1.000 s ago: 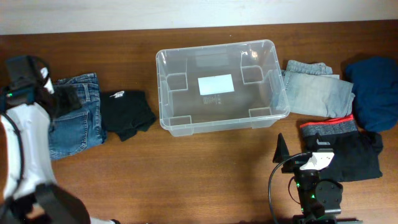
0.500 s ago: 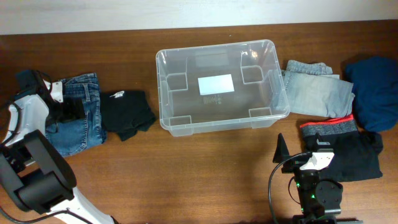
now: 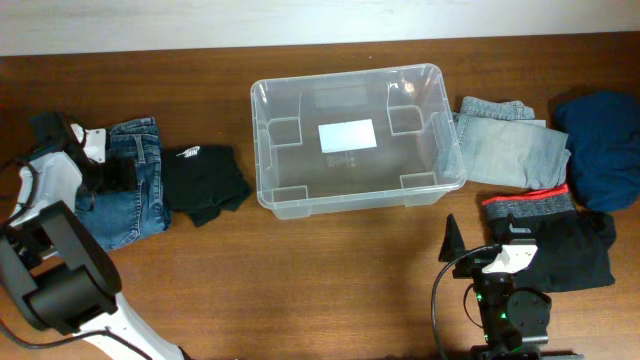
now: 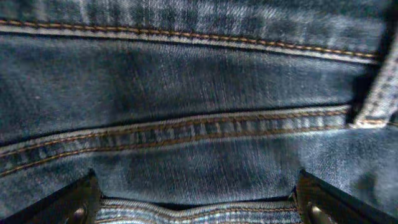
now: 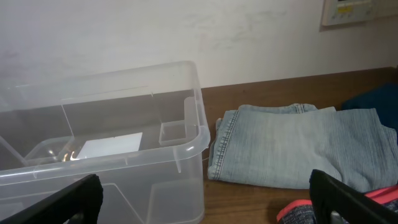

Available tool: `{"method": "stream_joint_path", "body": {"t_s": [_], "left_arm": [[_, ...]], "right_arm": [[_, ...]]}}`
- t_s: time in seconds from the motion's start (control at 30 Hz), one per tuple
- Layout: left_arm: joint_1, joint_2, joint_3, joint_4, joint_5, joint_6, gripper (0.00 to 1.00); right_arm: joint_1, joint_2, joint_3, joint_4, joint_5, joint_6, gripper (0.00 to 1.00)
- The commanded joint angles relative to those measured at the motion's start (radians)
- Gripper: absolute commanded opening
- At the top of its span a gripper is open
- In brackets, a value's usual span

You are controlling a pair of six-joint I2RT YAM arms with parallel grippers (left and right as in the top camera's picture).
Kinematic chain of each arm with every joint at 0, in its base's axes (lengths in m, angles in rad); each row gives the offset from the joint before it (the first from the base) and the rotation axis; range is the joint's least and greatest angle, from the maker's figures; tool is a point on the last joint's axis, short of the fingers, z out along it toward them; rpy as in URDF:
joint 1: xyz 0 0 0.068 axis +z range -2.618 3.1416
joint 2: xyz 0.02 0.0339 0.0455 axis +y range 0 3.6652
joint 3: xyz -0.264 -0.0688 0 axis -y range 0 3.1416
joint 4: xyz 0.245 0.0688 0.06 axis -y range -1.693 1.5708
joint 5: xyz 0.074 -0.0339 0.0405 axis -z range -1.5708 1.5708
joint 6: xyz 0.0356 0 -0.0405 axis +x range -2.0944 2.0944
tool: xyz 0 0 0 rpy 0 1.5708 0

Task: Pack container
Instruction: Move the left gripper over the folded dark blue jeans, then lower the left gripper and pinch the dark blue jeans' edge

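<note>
Jaws on both sides stand spread wide with nothing between them. The left jaws hang low over the folded dark blue jeans (image 3: 135, 195) at the left end of the table (image 3: 330, 280). They are so close that denim fills the wrist view, and only the two fingertips (image 4: 74, 202) poke in at its bottom corners. The right jaws sit at the near edge, right of centre, facing the container (image 3: 300, 165). That clear tub sits empty in the middle of the table toward the back, with a black garment (image 3: 205, 180) between it and the dark jeans, and pale jeans (image 3: 505, 145) just beside its right wall. To my eye the step in hand is taking hold of the dark jeans. I'd want the jaws pushed down far enough to bite through all the folded layers, not just the top one, ideally across a thick seam or the waistband so the bundle comes up together. Denim is heavy and floppy, and a shallow pinch risks it unfolding on the way over. The lift should clear the black garment and the tub's rim before letting go.
</note>
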Motion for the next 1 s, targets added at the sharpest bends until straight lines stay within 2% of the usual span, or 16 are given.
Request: {"method": "stream_joint_path", "body": {"t_s": [0.0,0.13,0.23,0.3,0.33,0.47,0.6,0.63,0.83,0.87,0.9,0.93,0.97], "left_arm": [[-0.003,0.074,0.002,-0.01,0.011,0.007,1.0],[-0.003,0.153,0.002,-0.022,0.011,0.007,0.97],[-0.003,0.162,0.003,-0.028,0.011,0.007,0.73],[-0.003,0.156,0.005,-0.029,0.011,0.008,0.51],[-0.003,0.154,0.005,-0.029,0.011,0.008,0.45],[-0.003,0.154,0.005,-0.055,0.011,0.007,0.35],[-0.007,0.154,0.005,-0.055,0.016,0.004,0.04],[-0.01,0.154,0.005,-0.055,0.015,0.004,0.01],[-0.015,0.154,0.006,-0.058,0.014,0.004,0.02],[-0.015,0.154,0.006,-0.058,0.014,0.004,0.39],[-0.015,0.154,0.005,-0.058,0.015,0.004,0.82],[-0.015,0.154,0.006,-0.057,0.014,0.005,0.99],[-0.015,0.154,0.005,-0.056,0.015,0.005,0.99]], "right_arm": [[-0.004,-0.008,-0.005,-0.006,-0.001,-0.008,0.98],[-0.004,-0.008,-0.005,-0.007,-0.001,-0.008,0.98],[-0.004,-0.008,-0.005,-0.006,-0.001,-0.008,0.98],[-0.004,-0.008,-0.005,-0.007,-0.001,-0.008,0.98],[-0.004,-0.008,-0.005,-0.007,-0.001,-0.008,0.98],[-0.004,-0.008,-0.005,-0.007,-0.001,-0.008,0.98],[-0.004,-0.008,-0.005,-0.006,-0.001,-0.008,0.98],[-0.004,-0.008,-0.005,-0.007,-0.001,-0.008,0.98],[-0.004,-0.008,-0.005,-0.007,-0.001,-0.008,0.98],[-0.004,-0.008,-0.005,-0.007,-0.001,-0.008,0.98],[-0.004,-0.008,-0.005,-0.007,-0.001,-0.008,0.98],[-0.004,-0.008,-0.005,-0.006,-0.001,-0.008,0.98],[-0.004,-0.008,-0.005,-0.007,-0.001,-0.008,0.98]]}}
